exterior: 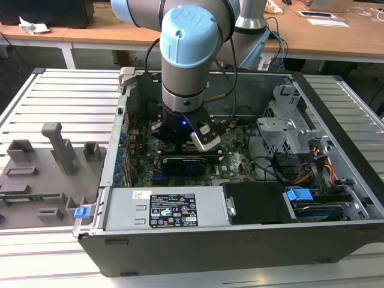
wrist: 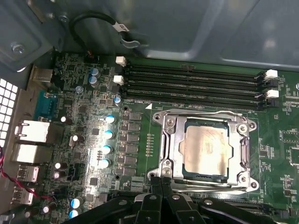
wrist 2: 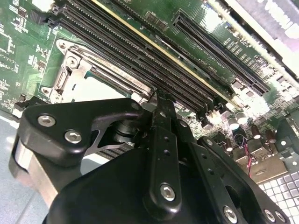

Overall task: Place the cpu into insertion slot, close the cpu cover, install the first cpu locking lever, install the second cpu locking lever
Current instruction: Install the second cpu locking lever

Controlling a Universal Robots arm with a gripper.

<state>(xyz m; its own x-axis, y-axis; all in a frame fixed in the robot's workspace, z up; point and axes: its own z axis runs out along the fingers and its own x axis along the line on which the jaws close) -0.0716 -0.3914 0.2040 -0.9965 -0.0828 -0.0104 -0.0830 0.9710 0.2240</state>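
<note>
An open grey metal computer case (exterior: 198,240) lies on a slatted aluminium table (exterior: 60,96). Inside it sits a green motherboard (wrist: 84,93), and a grey robot arm with pale blue joint caps (exterior: 186,54) reaches down into the case.

In the first wrist view, the silver metal socket frame (wrist: 205,149) holds the cpu (wrist: 207,147), a small flat square chip with a pale silver-grey top, already seated in the insertion slot. The cpu cover (wrist: 174,140), a thin metal frame plate with a large square window, appears to lie closed around the chip, so the first two steps look done. Whether either locking lever is latched cannot be told.

The black end effector (wrist: 161,179) hovers at the socket's near edge, its fingertips (wrist: 167,177) pressed together and holding nothing.
</note>
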